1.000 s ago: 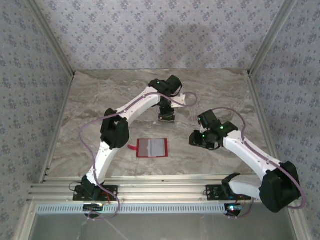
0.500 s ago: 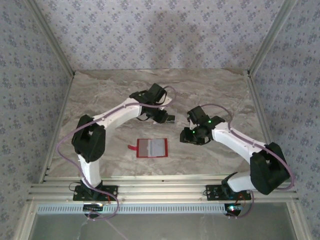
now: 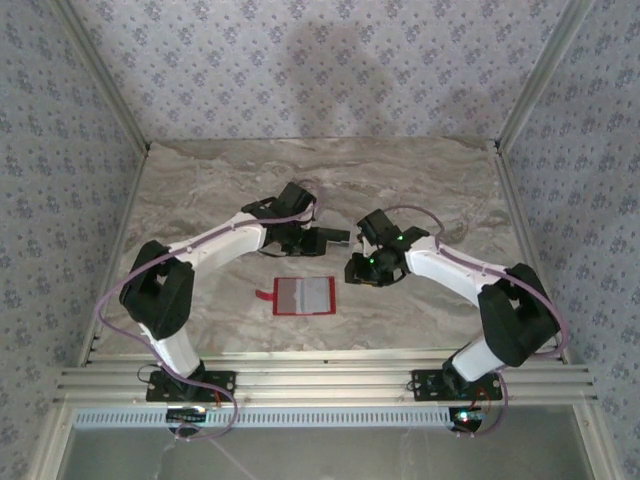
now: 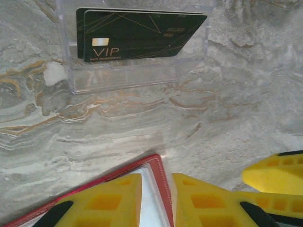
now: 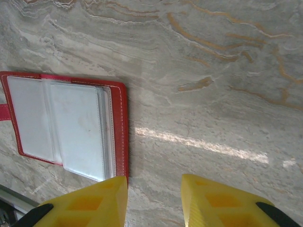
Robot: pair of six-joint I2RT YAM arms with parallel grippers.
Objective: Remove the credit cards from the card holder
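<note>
The red card holder (image 3: pixel 303 296) lies open and flat on the marble, its pale grey window sleeves (image 5: pixel 75 127) facing up; I cannot tell whether cards sit inside them. Two dark credit cards marked VIP (image 4: pixel 137 35) stand in a clear stand (image 4: pixel 137 75), seen in the top view as a dark card (image 3: pixel 336 238). My left gripper (image 4: pixel 155 201) is narrowly open above the holder's corner (image 4: pixel 158 165), holding nothing. My right gripper (image 5: pixel 154 201) is open just right of the holder's right edge (image 5: pixel 120 132), over bare marble.
The right gripper's yellow finger (image 4: pixel 277 172) shows close beside the left one. A thin red strap tab (image 3: pixel 264 295) sticks out of the holder's left side. The patterned walls and metal frame rails (image 3: pixel 320 385) bound the table.
The left gripper drew back from the card stand toward the holder. The right gripper swung left and forward to the holder's right edge. The holder has not moved.
</note>
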